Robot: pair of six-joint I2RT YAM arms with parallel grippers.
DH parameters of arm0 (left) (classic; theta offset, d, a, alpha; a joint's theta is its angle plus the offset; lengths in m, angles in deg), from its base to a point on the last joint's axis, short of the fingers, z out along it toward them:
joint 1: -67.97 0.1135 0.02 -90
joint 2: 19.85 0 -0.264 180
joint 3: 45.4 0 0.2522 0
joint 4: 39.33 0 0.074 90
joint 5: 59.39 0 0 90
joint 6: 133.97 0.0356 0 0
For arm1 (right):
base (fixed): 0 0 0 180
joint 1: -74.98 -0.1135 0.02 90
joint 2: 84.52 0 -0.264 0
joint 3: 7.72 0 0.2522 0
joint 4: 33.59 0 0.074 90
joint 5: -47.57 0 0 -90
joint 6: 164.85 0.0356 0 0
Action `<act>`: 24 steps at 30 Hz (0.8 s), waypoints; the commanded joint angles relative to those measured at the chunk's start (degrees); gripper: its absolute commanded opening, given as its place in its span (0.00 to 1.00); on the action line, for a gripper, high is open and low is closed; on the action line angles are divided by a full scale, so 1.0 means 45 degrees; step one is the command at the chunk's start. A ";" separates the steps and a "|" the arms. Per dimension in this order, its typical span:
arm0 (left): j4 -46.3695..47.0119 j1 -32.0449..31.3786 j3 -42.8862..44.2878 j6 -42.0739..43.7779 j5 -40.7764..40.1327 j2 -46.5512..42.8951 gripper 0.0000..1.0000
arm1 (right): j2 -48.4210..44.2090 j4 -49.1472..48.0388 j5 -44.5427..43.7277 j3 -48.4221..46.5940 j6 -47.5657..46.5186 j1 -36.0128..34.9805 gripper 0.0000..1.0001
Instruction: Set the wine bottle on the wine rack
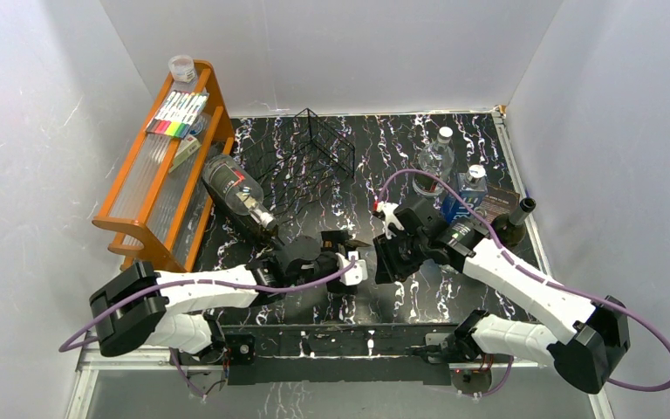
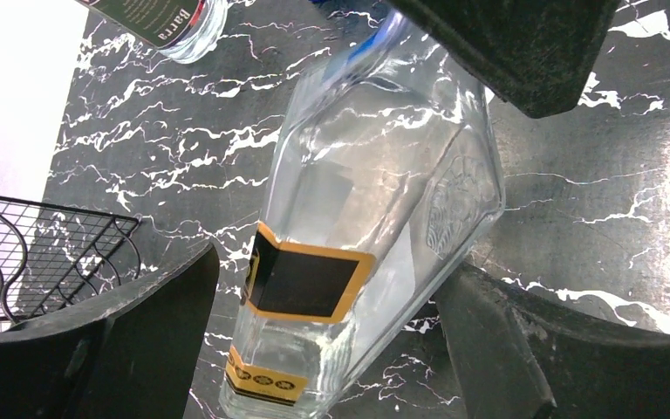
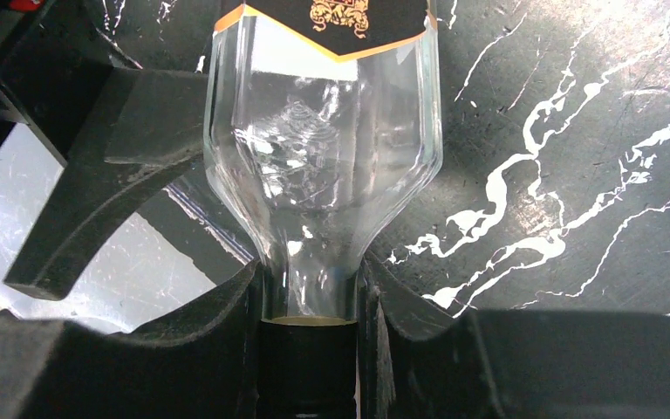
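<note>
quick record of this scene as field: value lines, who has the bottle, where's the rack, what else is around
bottle: clear glass, black and orange label, tilted between the two arms
right end effector: shut on the bottle's neck
left end effector: open, fingers either side of the bottle's body
rack: black wire, far side of the table, beyond both arms
lying bottle: clear, at the rack's left; whether it rests on the wires is unclear
shelf: orange, left edge
upright bottles: three at the right

place: robotics lab | cues: white booth walls (image 1: 331,52); marbled tabletop (image 1: 384,148)
</note>
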 commanded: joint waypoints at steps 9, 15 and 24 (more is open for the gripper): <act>-0.0380 0.0485 0.0534 0.0555 0.1614 0.0479 0.82 | -0.0275 -0.0821 0.0994 -0.0282 0.0392 0.0027 0.00; -0.0291 0.0474 0.0681 0.0857 0.1785 0.1148 0.79 | -0.0172 -0.0547 0.1523 -0.0321 0.0398 0.0028 0.00; 0.0640 0.0477 0.0343 0.2241 0.1529 0.1417 0.43 | 0.0274 -0.0499 0.2059 -0.0594 0.0648 0.0030 0.34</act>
